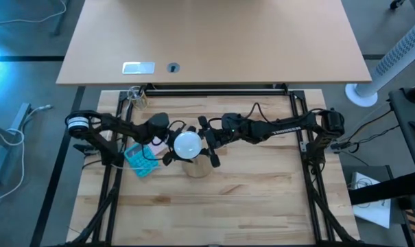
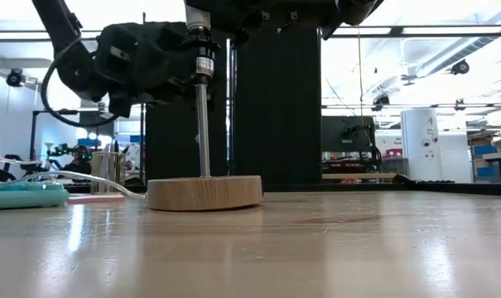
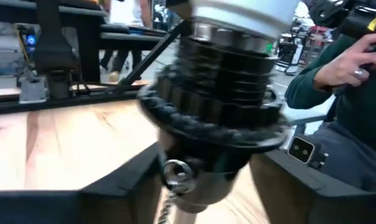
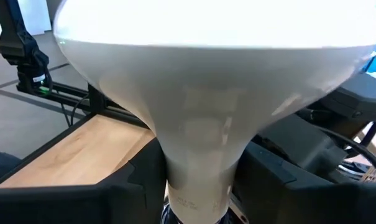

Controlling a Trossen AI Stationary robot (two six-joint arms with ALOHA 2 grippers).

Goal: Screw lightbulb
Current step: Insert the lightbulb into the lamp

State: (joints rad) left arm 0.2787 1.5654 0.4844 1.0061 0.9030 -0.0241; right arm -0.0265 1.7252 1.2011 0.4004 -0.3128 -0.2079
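Currently, high view: lightbulb [image 1: 188, 143] sits mid-table, right over wooden base [image 1: 198, 167]. Left gripper [image 1: 167, 144] comes in from left, right gripper [image 1: 208, 145] from right; both meet at the bulb/socket. Teal block [image 1: 140, 159] lies just left of base on table [image 1: 262, 199].

Low view: wooden base flat on table, thin metal stem [image 2: 204, 124] rising upright from its centre into dark gripper hardware above. Bulb itself is above the frame. Cup-like object [image 2: 108, 171] and teal block sit left, farther back.

Left wrist view: black ribbed socket [image 3: 225, 81] fills frame, bulb's white underside [image 3: 237, 12] above it. Left fingers [image 3: 122, 180] sit on both sides of the socket's lower part, apparently bracing it. Person's hand [image 3: 346, 59] in room behind.

Right wrist view: bulb's pale neck [image 4: 197, 180] sits between right fingers [image 4: 138, 180], closed narrow around it; globe flares wide above.

Judgement: bulb seems seated in socket, threading underway or nearly done. To do well: keep bulb axis vertical w/ stem, left holds socket steady, right turns in short regrips w/ light squeeze; stop at first firm resistance.
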